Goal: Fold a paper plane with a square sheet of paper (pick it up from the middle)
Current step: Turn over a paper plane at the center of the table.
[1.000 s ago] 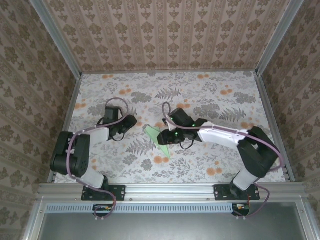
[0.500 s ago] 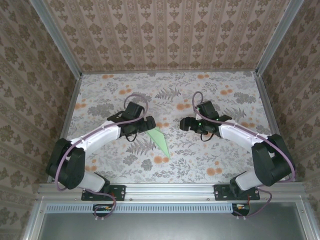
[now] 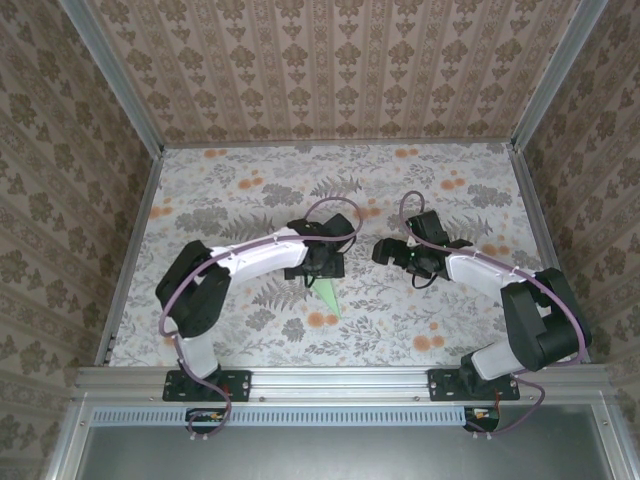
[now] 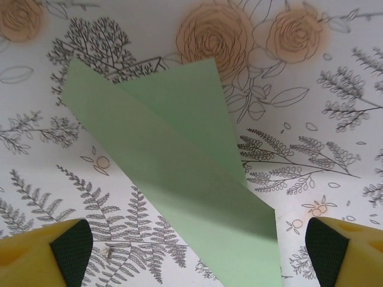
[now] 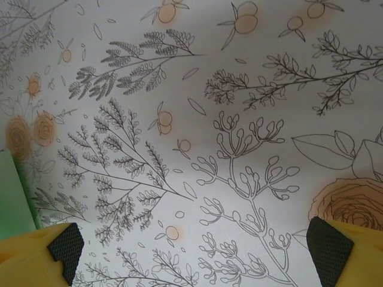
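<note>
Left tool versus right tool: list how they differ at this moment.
The left tool hangs directly over the folded green paper. The right tool hangs over bare flowered tabletop, with the paper just at the left edge of its wrist view. Seen from above, the left tool covers the paper's far end, while the right tool sits apart, off to the paper's right. Both are wide open and hold nothing.

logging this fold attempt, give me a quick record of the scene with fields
paper: pale green, folded into a long tapered shape, lying on the flowered table
left arm: over the paper, jaws open, one on either side, not touching it
right arm: to the right of the paper, jaws open, nothing between them
plane: not finished
</note>
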Available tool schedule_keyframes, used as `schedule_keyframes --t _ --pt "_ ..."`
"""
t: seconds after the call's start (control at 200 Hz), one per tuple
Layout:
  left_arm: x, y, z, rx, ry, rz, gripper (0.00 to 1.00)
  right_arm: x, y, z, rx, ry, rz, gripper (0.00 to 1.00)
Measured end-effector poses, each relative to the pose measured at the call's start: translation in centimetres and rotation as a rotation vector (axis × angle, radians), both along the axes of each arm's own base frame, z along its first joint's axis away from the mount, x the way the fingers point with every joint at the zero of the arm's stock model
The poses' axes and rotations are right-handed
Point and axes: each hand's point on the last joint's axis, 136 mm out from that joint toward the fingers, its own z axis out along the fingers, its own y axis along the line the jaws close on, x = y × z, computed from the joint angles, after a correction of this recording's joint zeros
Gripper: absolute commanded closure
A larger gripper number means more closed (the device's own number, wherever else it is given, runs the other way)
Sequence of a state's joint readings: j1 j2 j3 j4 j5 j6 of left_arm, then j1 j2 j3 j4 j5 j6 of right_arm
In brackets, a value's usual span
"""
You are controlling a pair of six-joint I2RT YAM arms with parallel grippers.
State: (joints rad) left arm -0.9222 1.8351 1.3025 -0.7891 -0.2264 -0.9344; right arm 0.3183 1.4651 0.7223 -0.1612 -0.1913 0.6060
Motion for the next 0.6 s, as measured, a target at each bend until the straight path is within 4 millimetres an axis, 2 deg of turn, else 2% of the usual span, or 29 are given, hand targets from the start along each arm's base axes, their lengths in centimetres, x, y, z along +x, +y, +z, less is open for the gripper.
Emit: schedule_keyframes --t 0.135,0.3,0.6 --pt "-0.4 0.2 -1.1 0.039 0.031 0.023 0.14 0.0 0.0 0.0 0.002 0.0 0.0 0.0" --pt "-0.8 0.9 -1.1 0.062 0.03 0.073 0.2 0.0 0.0 -0.1 0.003 0.006 -0.002 0.0" --pt "-0.9 1.5 -0.3 0.033 -0.024 0.176 0.46 -0.4 0.3 -1.2 0.012 0.045 0.011 0.01"
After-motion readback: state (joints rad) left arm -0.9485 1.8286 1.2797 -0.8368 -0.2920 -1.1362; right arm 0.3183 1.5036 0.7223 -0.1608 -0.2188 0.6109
